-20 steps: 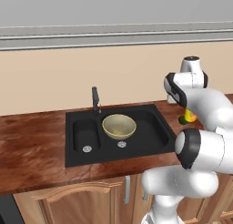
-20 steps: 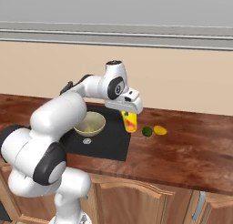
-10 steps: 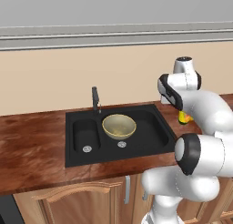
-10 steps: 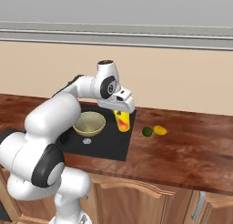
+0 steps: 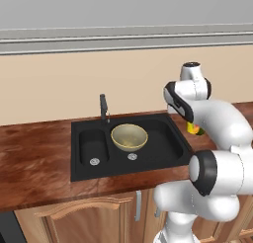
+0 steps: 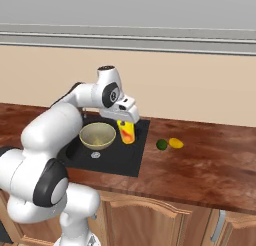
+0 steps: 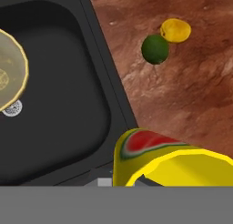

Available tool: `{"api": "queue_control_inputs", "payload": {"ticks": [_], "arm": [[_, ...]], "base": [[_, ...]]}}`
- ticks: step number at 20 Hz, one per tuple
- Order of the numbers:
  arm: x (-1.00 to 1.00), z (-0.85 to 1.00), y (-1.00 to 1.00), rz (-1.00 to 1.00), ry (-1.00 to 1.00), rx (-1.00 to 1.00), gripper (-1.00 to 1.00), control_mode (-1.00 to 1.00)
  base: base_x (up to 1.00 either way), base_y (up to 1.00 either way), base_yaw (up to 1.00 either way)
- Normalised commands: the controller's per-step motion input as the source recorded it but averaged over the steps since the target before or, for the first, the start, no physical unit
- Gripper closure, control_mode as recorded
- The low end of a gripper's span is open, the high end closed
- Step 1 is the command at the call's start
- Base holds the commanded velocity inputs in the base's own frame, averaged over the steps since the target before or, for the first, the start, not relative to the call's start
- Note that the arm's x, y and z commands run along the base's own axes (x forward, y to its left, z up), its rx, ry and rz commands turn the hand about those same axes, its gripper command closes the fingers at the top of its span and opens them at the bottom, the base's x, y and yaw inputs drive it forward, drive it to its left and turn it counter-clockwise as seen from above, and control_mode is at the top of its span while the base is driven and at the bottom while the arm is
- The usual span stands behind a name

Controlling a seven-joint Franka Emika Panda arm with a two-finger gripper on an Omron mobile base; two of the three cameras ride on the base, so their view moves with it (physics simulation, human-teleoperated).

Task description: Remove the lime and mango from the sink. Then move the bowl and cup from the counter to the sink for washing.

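Small yellow cylindrical cup with red-orange mark (image 6: pixel 127 132) hangs over the black double-basin sink's (image 6: pixel 131 161) right edge, fingers (image 6: pixel 126 121) clamped on its rim. Likely light, stiff, slick-walled; the rim is the sensible hold.

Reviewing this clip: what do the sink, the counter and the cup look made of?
Sink: matte black, likely composite or coated metal; it shows no glare.
Counter: polished reddish-brown wood or wood-look laminate, with visible grain and sheen.
Cup: smooth yellow plastic or glazed ceramic, flat colour with a red mark; which one is unclear.
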Motion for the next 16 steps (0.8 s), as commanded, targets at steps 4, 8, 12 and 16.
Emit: {"api": "queue_control_inputs", "payload": {"ticks": [4,8,12,16], "arm": [[0.02,0.0,0.26,0.0,0.0,0.0,1.0,-1.0],[0.04,0.0,0.23,0.0,0.0,0.0,1.0,-1.0],[0.04,0.0,0.21,0.0,0.0,0.01,1.0,-1.0],[0.06,0.0,0.09,0.0,0.0,0.04,1.0,-1.0]], "base": [[0.0,0.0,0.0],[0.0,0.0,0.0],[0.0,0.0,0.0],[0.0,0.0,0.0]]}}
